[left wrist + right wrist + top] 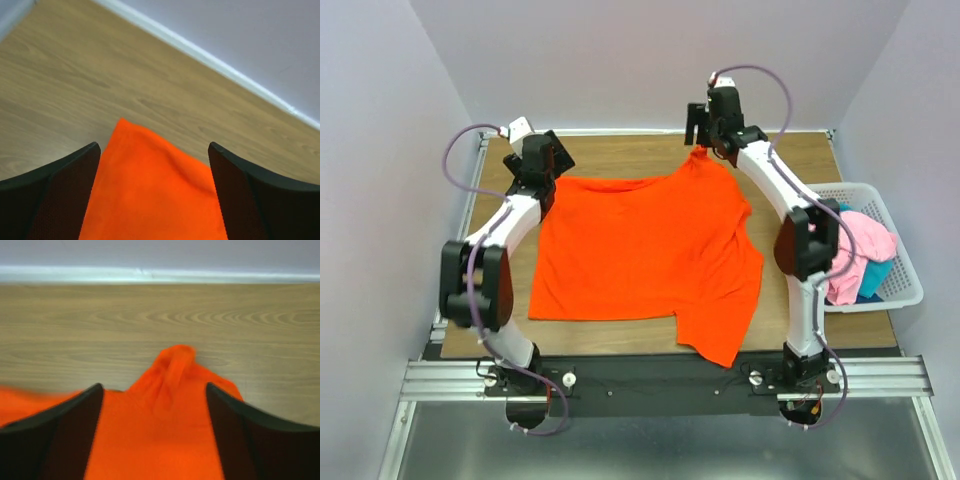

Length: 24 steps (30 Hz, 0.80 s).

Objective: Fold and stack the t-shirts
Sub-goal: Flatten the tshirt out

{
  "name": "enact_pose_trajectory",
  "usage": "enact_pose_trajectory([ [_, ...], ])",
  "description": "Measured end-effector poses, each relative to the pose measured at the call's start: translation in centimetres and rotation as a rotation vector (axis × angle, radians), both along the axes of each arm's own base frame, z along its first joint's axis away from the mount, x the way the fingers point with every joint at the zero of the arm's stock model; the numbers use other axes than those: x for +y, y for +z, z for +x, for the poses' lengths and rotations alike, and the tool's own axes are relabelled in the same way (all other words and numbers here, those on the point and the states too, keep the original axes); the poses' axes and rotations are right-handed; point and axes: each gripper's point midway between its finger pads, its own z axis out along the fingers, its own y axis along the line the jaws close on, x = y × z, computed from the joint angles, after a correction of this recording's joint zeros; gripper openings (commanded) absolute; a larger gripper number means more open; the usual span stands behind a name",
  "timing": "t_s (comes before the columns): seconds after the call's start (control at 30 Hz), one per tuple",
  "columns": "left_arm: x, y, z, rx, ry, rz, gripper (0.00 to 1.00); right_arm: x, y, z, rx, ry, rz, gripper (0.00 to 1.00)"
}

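The orange-red t-shirt (640, 250) lies spread on the wooden table, its near right part hanging over the front edge. My left gripper (554, 168) is open over the shirt's far left corner (150, 190), which lies flat between the fingers (60, 192). My right gripper (700, 140) is open over the far right corner (172, 365), which is bunched into a small raised peak between the fingers (250, 440). The pink t-shirt (865, 240) and the teal-blue t-shirt (876, 277) lie crumpled in the basket at the right.
The white lattice basket (910, 290) stands at the table's right edge beside the right arm. Bare wood (620, 155) runs along the far edge up to the back wall. A metal rail (650, 378) runs along the near edge.
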Motion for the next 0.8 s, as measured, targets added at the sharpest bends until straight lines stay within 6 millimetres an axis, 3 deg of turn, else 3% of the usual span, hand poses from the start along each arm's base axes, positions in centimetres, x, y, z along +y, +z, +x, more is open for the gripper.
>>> enact_pose_trajectory([
  [0.07, 0.3, -3.4, 2.0, 0.089, -0.009, -0.010, 0.98, -0.5, -5.5, 2.6, 0.084, 0.015, 0.012, 1.00],
  [0.1, 0.3, -4.1, 2.4, 0.107, -0.016, -0.014, 0.98, -0.7, -7.8, 3.2, 0.123, 0.024, 0.017, 1.00],
  [0.13, 0.4, -4.6, 2.5, 0.123, -0.021, -0.017, 0.98, -1.7, -11.4, 3.5, 0.193, 0.018, 0.012, 1.00],
  [0.2, 0.2, -4.5, 2.4, 0.124, -0.036, -0.025, 0.98, -2.4, -13.4, 3.2, 0.245, 0.016, 0.011, 1.00],
  [0.27, -0.2, -3.1, 2.2, 0.096, -0.055, -0.037, 0.98, -2.6, -13.6, 2.7, 0.258, 0.018, 0.014, 1.00],
  [0.4, -0.7, -1.1, 1.0, 0.045, -0.085, -0.058, 0.98, -2.4, -9.3, -0.1, 0.212, 0.033, 0.042, 1.00],
  [0.47, -1.0, -1.2, -0.6, 0.044, -0.108, -0.074, 0.98, -2.7, -7.3, -2.6, 0.201, 0.031, 0.063, 1.00],
  [0.57, -1.3, -3.0, -3.2, 0.078, -0.134, -0.091, 0.98, -3.4, -4.6, -6.4, 0.168, 0.025, 0.109, 1.00],
  [0.67, -1.6, -5.6, -6.4, 0.131, -0.156, -0.108, 0.98, -4.3, -5.7, -9.9, 0.193, 0.005, 0.140, 1.00],
  [0.8, -2.0, -8.0, -10.6, 0.171, -0.184, -0.138, 0.98, -5.4, -11.1, -15.4, 0.319, -0.023, 0.173, 1.00],
])
